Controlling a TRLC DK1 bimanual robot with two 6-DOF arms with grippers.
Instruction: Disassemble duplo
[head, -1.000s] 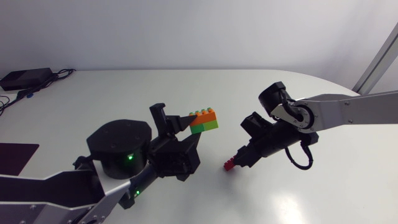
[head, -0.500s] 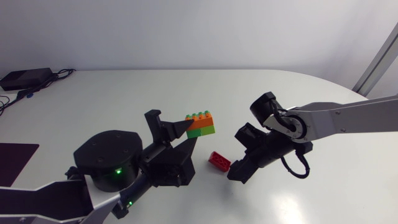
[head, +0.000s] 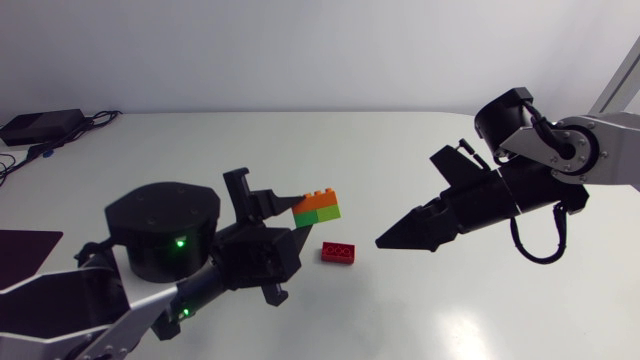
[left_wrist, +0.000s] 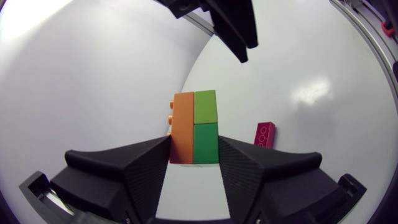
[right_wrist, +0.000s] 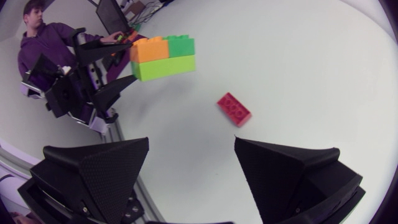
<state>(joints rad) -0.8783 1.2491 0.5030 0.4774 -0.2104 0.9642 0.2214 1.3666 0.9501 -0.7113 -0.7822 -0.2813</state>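
L gripper (left_wrist: 194, 155) clamps orange-green duplo stack (head: 320, 204) above tabletop centre. Red brick (head: 339, 252) lies beneath, already off. R gripper (right_wrist: 193, 146) is empty, fingers wide. Likely next: R grips a top brick and pulls.

Duplo stack (head: 319, 205) and red brick (head: 338, 252) look smooth plastic; fingers (left_wrist: 124, 168) matte, ribbed; table (head: 200, 150) smooth, faintly glossy.

The duplo stack (head: 318, 204) is orange and green, the brick (head: 338, 252) red, left end effector (left_wrist: 194, 155) and right end effector (right_wrist: 191, 149) black.

L claw (left_wrist: 194, 150) clamped on duplo stack (left_wrist: 194, 121), R claw (right_wrist: 191, 142) wide open.
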